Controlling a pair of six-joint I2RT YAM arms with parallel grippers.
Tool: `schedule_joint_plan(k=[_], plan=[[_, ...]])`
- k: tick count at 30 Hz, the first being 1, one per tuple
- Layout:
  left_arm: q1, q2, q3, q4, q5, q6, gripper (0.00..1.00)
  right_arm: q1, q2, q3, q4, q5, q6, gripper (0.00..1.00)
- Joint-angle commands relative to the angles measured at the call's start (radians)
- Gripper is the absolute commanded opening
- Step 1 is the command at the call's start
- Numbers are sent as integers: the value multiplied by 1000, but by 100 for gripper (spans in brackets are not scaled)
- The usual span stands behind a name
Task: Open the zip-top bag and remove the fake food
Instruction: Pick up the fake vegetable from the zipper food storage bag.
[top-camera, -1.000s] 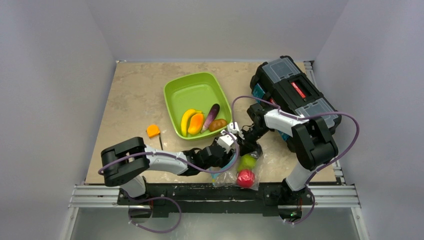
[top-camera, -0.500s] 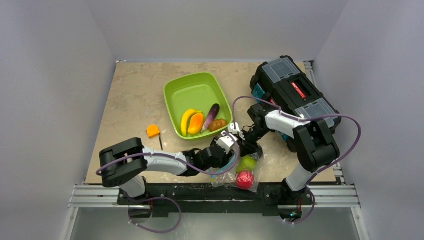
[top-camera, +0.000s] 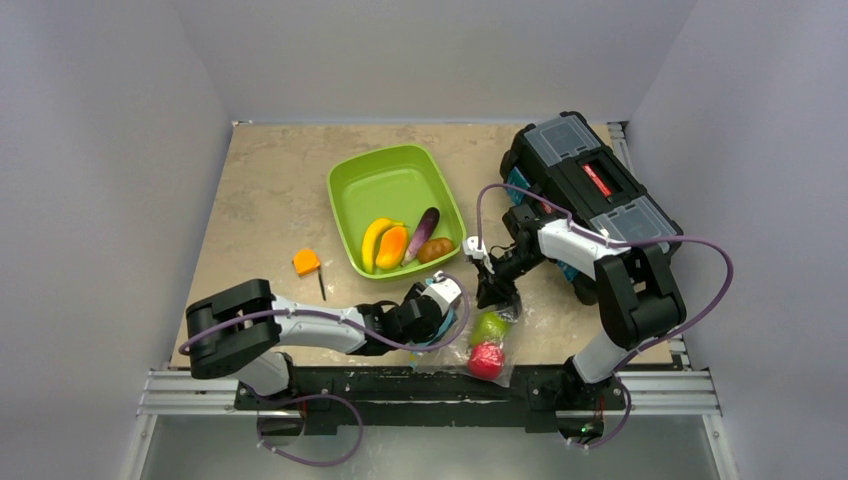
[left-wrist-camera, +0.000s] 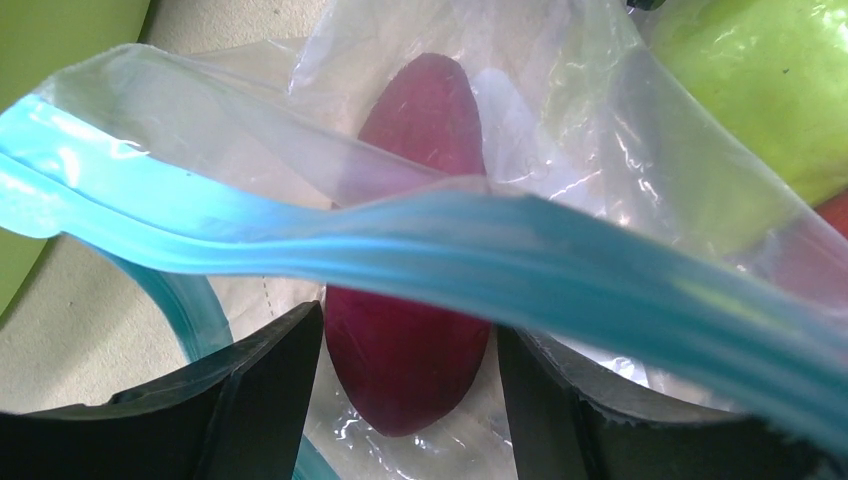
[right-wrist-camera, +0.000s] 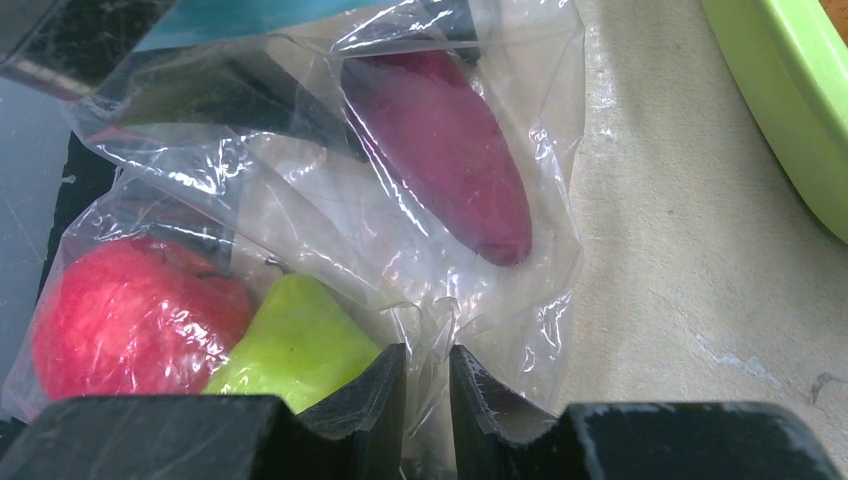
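Clear bag (top-camera: 505, 343) holding pear (top-camera: 490, 326) and apple (top-camera: 487, 360) lies at near centre edge, tray (top-camera: 390, 185) far-left of it. Left gripper (left-wrist-camera: 410, 330) straddles maroon piece (left-wrist-camera: 405, 370) in bag, clamped or not unclear. Right gripper (right-wrist-camera: 428, 365) pinches bag film.

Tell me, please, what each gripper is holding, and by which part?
The right gripper pinches the bag by a fold of clear film near the pear. The left gripper flanks the maroon piece inside the bag; a firm grip cannot be told.
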Motion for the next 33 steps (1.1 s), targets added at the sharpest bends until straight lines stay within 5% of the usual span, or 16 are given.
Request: schedule_joint_plan(k=[1, 9, 33], plan=[[-2, -46, 18, 11, 6, -1, 64, -2, -28, 5, -19, -45, -19, 23], [7, -40, 63, 70, -9, 16, 70, -1, -33, -8, -31, -43, -34, 23], [67, 111, 79, 277, 185, 70, 64, -2, 2, 11, -49, -61, -37, 20]])
